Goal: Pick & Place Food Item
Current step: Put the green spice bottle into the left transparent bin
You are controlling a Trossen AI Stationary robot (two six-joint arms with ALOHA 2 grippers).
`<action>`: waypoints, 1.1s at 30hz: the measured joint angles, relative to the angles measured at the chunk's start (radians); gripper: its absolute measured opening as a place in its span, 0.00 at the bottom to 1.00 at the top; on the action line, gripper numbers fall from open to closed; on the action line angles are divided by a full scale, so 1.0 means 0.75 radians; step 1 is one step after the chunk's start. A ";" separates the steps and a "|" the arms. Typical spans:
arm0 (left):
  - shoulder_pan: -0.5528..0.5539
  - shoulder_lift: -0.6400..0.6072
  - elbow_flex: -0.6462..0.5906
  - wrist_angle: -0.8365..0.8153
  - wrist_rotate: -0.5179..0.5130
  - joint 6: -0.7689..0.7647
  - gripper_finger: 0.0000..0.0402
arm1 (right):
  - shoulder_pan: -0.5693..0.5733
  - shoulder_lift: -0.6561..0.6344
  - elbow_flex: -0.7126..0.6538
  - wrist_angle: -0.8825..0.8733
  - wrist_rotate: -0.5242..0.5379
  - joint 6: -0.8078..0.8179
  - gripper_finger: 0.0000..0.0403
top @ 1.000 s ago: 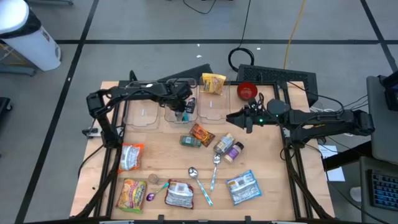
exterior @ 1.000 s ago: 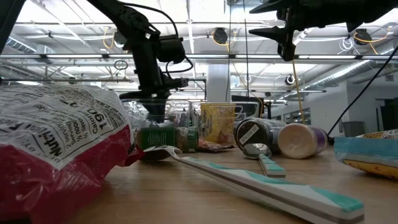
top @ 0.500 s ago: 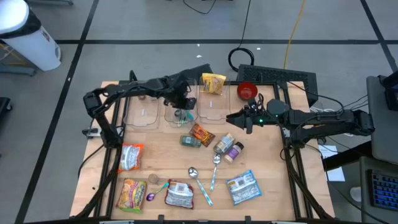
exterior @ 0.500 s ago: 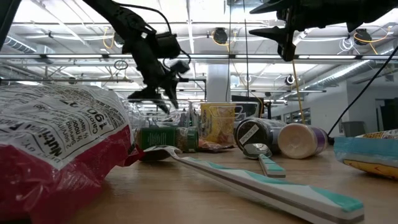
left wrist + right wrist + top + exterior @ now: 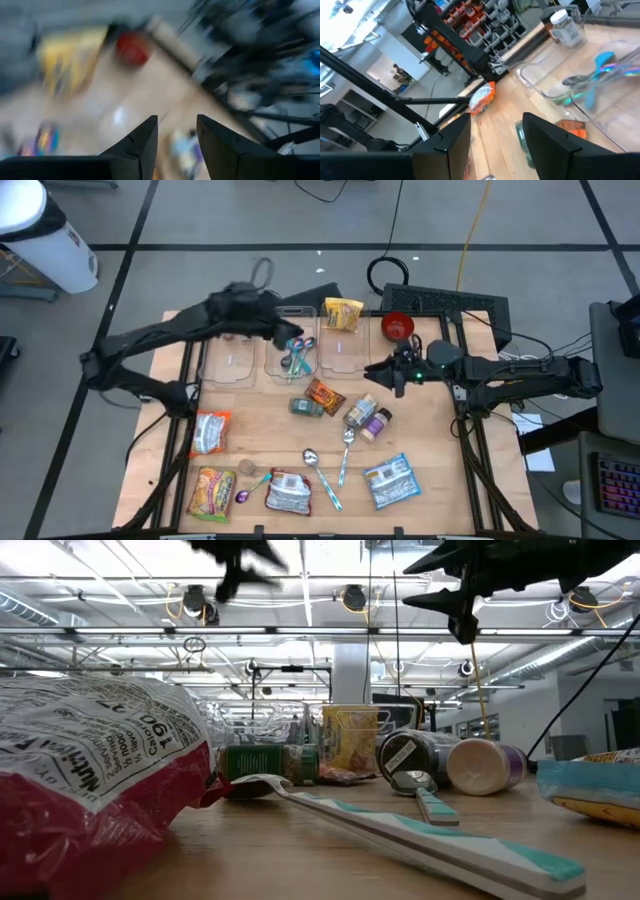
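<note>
From above, the left gripper (image 5: 283, 330) has let go and pulled up and back from the middle clear tray (image 5: 291, 357), where a blue-handled spoon (image 5: 296, 352) now lies, so that drop looks done. At table height it has climbed to the top edge (image 5: 240, 558), while the right gripper (image 5: 462, 606) still hangs high and idle. Left wrist camera: jaws parted, empty; right wrist camera: fingers (image 5: 451, 145) apart, nothing held, spoon (image 5: 598, 75) sitting in the tray.
</note>
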State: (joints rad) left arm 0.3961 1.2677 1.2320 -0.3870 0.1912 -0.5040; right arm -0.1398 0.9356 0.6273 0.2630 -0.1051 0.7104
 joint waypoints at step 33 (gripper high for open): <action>-0.531 -0.128 -0.001 0.542 -0.235 0.141 0.36 | 0.001 0.000 -0.346 0.652 -0.001 0.210 0.42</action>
State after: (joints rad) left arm -0.0021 1.1715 1.2316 0.0193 0.0147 -0.3979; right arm -0.1394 0.9356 0.3676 0.7521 -0.1059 0.8677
